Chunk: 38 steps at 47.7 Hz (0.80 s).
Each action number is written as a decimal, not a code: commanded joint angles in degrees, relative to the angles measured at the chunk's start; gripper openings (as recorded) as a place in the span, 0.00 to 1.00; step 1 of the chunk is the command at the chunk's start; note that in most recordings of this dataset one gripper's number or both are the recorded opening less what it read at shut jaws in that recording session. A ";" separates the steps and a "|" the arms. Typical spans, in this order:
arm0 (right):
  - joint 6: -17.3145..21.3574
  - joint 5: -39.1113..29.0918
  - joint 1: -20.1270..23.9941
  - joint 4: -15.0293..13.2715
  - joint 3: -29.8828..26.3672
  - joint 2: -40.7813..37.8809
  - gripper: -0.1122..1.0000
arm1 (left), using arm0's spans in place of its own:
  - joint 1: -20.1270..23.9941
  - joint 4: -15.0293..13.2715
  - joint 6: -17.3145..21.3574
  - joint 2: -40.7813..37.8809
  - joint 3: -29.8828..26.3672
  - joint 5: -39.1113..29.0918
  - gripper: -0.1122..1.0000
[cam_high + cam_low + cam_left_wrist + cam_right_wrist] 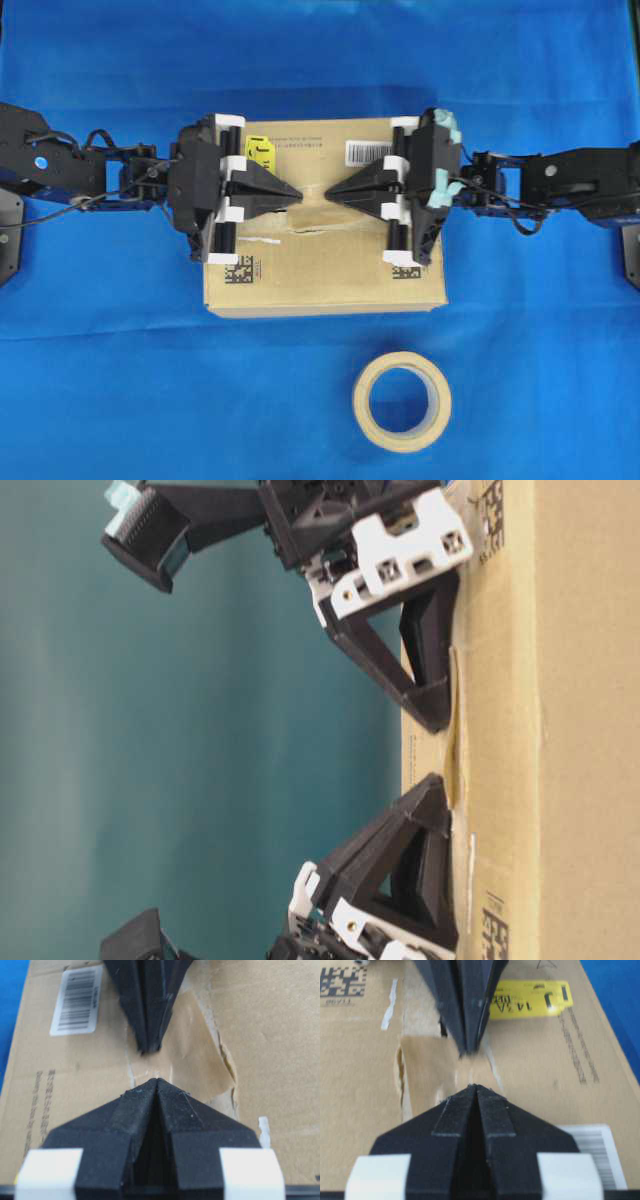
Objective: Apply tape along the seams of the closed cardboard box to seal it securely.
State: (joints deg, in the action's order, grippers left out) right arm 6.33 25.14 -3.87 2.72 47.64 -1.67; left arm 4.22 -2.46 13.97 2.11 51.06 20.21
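On the box [330, 270] both arms meet nose to nose, left gripper [298, 192] and right gripper [327, 192] clenched empty, tips pressing the tape [192, 1055] over the seam [262, 241]; next, I reckon, rub outward.

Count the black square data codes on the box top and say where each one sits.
2. One data code sits near the cardboard box's front-left corner in the overhead view; the other data code sits near its front-right corner. More may be hidden under the arms.
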 commanded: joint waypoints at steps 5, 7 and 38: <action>1.05 -0.79 0.26 0.35 2.99 2.11 0.10 | 0.44 0.00 -0.88 0.97 2.99 1.49 0.10; 1.32 -0.79 0.26 0.35 3.69 2.64 0.10 | 0.35 0.00 -1.05 1.14 3.25 1.93 0.10; -0.97 -0.09 -1.32 -0.18 1.49 10.55 0.10 | -4.66 0.26 4.83 3.34 -8.53 2.72 0.10</action>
State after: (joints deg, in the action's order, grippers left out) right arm 5.54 24.35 -5.19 2.55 51.77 9.76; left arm -0.35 -2.29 18.72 5.80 44.91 22.59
